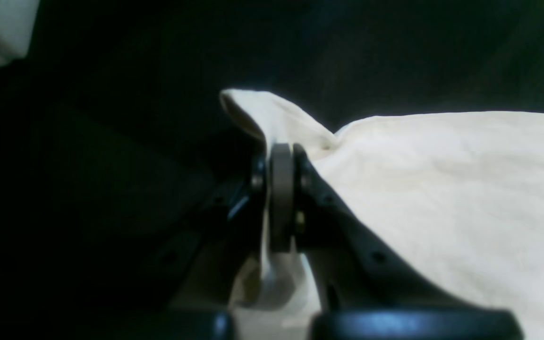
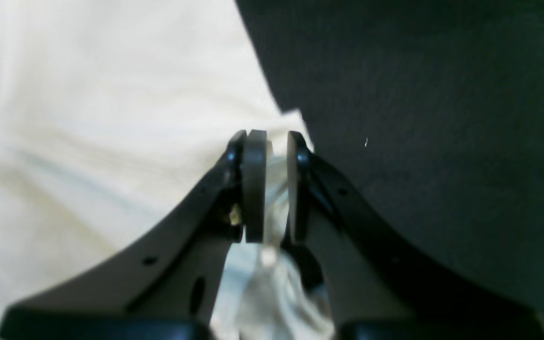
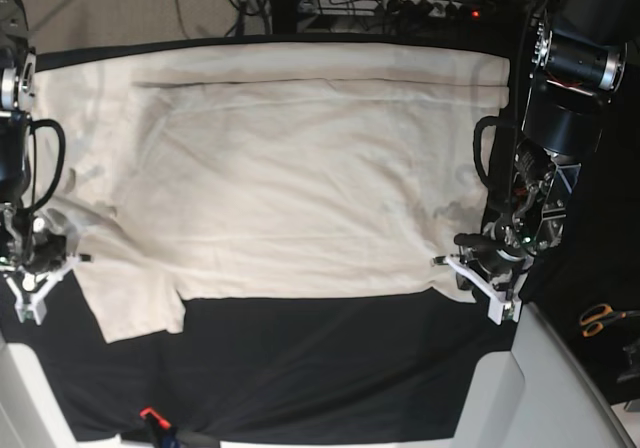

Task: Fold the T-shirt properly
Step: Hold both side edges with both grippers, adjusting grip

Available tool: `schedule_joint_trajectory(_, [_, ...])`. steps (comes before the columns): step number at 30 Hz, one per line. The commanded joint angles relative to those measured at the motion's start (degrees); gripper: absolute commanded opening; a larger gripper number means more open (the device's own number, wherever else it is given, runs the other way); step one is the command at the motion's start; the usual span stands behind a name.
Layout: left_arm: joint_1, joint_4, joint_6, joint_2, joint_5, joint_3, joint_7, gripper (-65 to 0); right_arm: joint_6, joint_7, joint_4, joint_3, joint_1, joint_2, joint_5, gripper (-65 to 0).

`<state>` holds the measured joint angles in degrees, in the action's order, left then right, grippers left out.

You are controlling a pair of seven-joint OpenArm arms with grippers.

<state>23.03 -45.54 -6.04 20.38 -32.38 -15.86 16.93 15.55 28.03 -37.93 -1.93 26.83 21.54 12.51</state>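
So far the shirt (image 3: pixel 300 168) lies mostly flat; left gripper (image 1: pixel 281 198) pinches its edge, right gripper (image 2: pixel 272 189) seemingly nips cloth too. Folding remains.

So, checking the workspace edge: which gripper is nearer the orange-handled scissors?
Left. The left gripper grips the T-shirt edge beside the scissors; the right gripper is across the whole shirt, on its far edge.
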Motion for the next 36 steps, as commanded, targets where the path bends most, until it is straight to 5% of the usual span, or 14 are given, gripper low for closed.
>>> schedule_joint_trajectory(1, [1.63, -1.01, -0.33, 0.85, -0.19, 0.16, -1.32, -65.0, 0.05, -0.12, -1.76, -0.40, 1.70, 1.01, 0.28, -58.1])
schedule_joint_trajectory(7, [1.46, -0.83, -0.33, 0.85, -0.19, 0.16, -1.32, -65.0, -2.41, 0.32, -2.11, -0.40, 1.70, 1.01, 0.19, -53.4])
schedule_joint_trajectory(11, [1.46, -0.83, -0.33, 0.85, -0.19, 0.16, -1.32, -65.0, -8.83, 0.32, -2.02, 0.04, 1.70, 1.01, 0.19, -24.9])
schedule_joint_trajectory(13, [1.37, -0.83, -0.33, 0.76, -0.19, 0.08, -1.32, -65.0, -8.91, 0.50, -2.02, 0.13, 1.70, 1.01, 0.19, -19.5])
schedule_joint_trajectory(22, [1.37, -0.75, -0.33, 0.85, -0.19, 0.08, -1.24, -65.0, -8.91, 2.52, 5.01, 0.22, 3.28, 1.01, 0.19, -36.5])
schedule_joint_trajectory(36, [1.37, -0.75, -0.33, 0.85, -0.19, 0.08, 0.08, -65.0, -8.21, 2.78, 5.01, 0.13, 3.37, 0.31, 0.19, -36.5])
